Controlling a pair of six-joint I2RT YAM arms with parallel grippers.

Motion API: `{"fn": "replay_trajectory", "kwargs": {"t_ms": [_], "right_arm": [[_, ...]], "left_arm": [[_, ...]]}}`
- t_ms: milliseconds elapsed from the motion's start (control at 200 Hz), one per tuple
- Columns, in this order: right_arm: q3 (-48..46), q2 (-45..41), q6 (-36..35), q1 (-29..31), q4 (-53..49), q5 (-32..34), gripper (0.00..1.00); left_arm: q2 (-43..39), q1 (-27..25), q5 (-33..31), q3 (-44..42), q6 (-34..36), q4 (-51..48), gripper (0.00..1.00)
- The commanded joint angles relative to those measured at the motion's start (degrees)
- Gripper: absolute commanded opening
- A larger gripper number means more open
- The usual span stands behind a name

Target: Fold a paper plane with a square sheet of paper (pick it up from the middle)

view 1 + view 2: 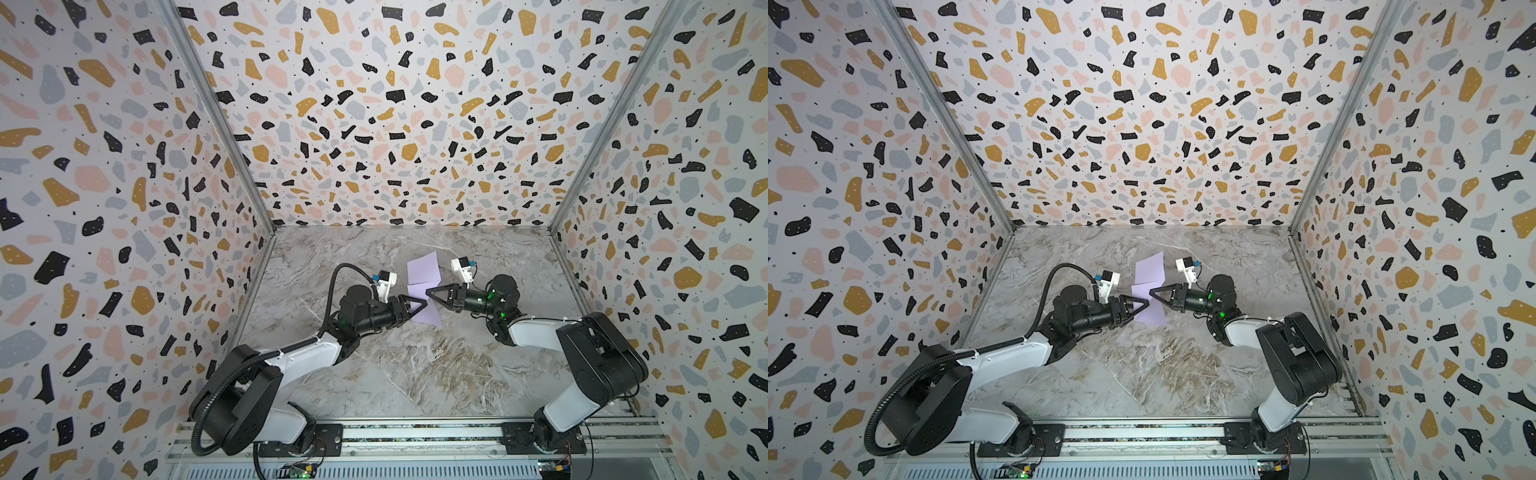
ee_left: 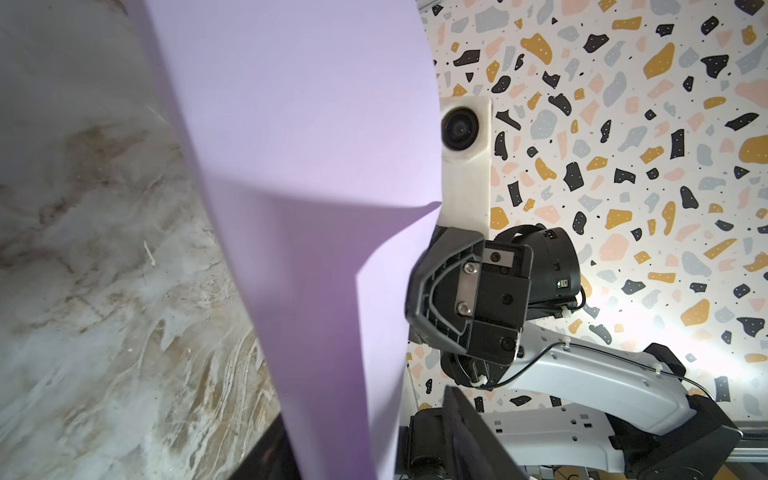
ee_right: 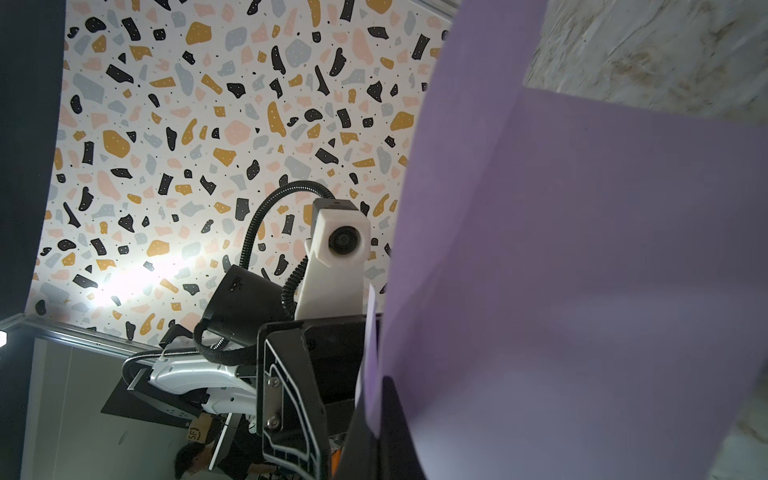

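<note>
I have the thin pale lilac square sheet of paper [image 1: 422, 270] held up over the grey marbled tabletop [image 1: 374, 374], loosely bent, right gripper [image 1: 429, 292] pinching its middle, left gripper [image 1: 424, 304] spread astride it; I judge every plane fold remains.

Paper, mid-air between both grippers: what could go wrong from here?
1. Only the right gripper seems to pinch the paper, which hangs bowed, so a tug could slip it out.
2. The left gripper straddles the paper with jaws apart. Closing on that curl may set a crooked crease.
3. The two gripper tips sit close together in both top views, so a small misstep could knock them together.
</note>
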Motion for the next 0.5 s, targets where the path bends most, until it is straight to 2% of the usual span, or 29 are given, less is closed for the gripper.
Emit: {"fn": "replay_trajectory", "kwargs": {"t_ms": [0, 406, 496], "right_arm": [[1.0, -0.2, 0.3, -0.4, 2.0, -1.1, 0.00], [-0.2, -0.4, -0.4, -0.9, 1.6, -1.4, 0.00], [-0.5, -0.6, -1.1, -1.3, 0.9, -1.5, 0.01]], "left_arm": [[-1.0, -0.1, 0.4, 1.7, 0.5, 2.6, 0.45], [-1.1, -0.1, -0.6, 1.4, 0.4, 2.6, 0.23], [-0.8, -0.1, -0.7, 1.2, 0.2, 2.5, 0.15]]}}
